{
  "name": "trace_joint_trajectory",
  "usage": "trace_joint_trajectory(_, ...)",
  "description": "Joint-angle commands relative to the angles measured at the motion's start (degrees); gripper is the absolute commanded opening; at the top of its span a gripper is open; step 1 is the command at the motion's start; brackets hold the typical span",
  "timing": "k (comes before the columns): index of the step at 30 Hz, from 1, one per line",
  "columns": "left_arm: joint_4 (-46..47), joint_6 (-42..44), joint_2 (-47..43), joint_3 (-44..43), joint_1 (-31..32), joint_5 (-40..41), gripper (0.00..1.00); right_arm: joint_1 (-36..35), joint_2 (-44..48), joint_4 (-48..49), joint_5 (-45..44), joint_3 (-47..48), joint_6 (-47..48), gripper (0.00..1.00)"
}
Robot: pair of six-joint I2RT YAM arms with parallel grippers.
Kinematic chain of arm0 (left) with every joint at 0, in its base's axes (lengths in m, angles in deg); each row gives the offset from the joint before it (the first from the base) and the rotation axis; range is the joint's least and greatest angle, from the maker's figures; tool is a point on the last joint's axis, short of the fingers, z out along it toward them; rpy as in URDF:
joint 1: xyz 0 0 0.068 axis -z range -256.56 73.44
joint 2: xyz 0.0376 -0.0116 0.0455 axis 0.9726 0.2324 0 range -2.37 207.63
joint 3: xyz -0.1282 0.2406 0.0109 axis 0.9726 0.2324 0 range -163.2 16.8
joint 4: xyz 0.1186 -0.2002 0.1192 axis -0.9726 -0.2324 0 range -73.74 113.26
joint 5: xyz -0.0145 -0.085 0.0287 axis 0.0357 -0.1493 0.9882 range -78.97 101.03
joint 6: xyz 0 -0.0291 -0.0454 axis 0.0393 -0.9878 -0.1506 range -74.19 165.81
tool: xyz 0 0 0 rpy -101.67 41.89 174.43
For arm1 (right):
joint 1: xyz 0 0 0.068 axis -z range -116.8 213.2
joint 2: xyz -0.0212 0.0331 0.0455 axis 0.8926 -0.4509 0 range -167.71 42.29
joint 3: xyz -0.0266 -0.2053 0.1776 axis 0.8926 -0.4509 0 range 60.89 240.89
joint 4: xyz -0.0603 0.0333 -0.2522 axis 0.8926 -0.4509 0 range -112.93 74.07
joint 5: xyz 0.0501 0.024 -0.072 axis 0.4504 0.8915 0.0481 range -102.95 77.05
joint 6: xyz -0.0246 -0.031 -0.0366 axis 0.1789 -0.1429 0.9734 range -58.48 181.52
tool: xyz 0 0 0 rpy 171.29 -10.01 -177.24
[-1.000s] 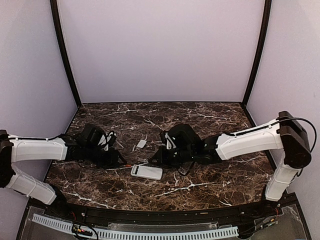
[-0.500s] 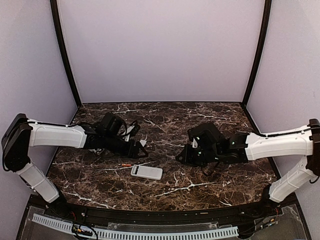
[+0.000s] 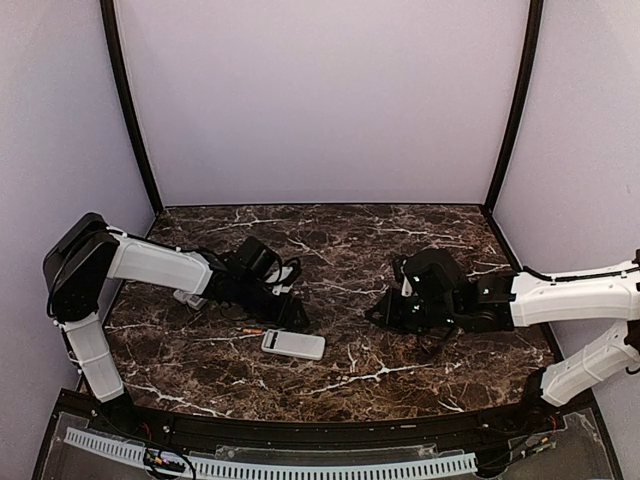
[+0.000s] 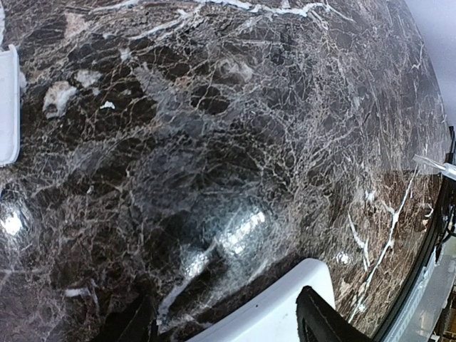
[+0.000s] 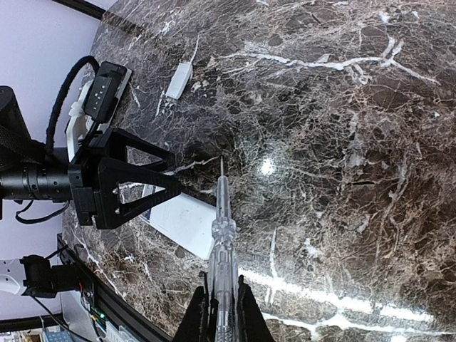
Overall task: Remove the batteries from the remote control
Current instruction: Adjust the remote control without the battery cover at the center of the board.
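Left pincer [image 3: 293,315] has been swung in from frame-left and is now spread open over the remote [image 3: 293,344]. Right pincer [image 5: 222,308], clamped on a thin clear tool [image 5: 221,214], has been backed off right. One orange battery [image 3: 250,330] is seen on the table [image 3: 400,250], just left of the remote, so a grab is probably next.

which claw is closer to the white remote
left. the left claw hangs just over the remote; the right claw, gripping a clear tool, sits off to its right, apart
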Motion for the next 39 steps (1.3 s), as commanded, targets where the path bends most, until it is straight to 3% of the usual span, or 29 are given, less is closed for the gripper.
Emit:
trace_joint_trajectory(1,-2.56,0.36,-0.84,1.56,-0.13,1.11,0.66,0.89,0.94,1.67,-0.54,-1.23,-0.17,0.0)
trace_joint_trajectory(19,-2.64,-5.23,-10.45,12.56,2.66,-6.9,0.66,1.08,0.9,2.2,0.13,-1.4,0.16,0.0)
trace_joint_trajectory(32,6.95,-15.48,-7.74,15.21,12.27,-8.62,0.66,1.1,3.65,1.13,-0.76,-2.63,0.14,0.0)
trace_joint_trajectory(39,12.94,-18.77,-6.44,12.69,13.56,-5.41,0.66,1.09,4.76,-0.07,-0.9,-2.98,0.11,0.0)
